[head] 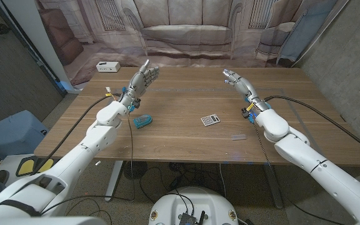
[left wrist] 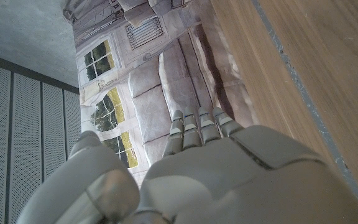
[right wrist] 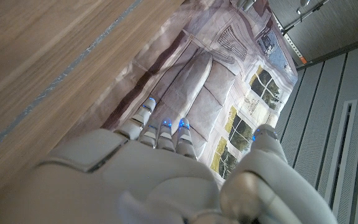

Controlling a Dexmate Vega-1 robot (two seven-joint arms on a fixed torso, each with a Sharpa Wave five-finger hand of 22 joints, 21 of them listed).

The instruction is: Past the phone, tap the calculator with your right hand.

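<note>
Here the small grey rectangular calculator (head: 209, 119) lies well short of the raised right hand (head: 235, 79), whose fingers spread empty.

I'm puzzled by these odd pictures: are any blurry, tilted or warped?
Head view: sharp and evenly lit, its edges slightly bowed; the calculator looks small but clear. Left wrist view: turned sideways, the left hand close and soft. Right wrist view: likewise tilted, the right hand blurred, with blue glints on its fingertips.
</note>
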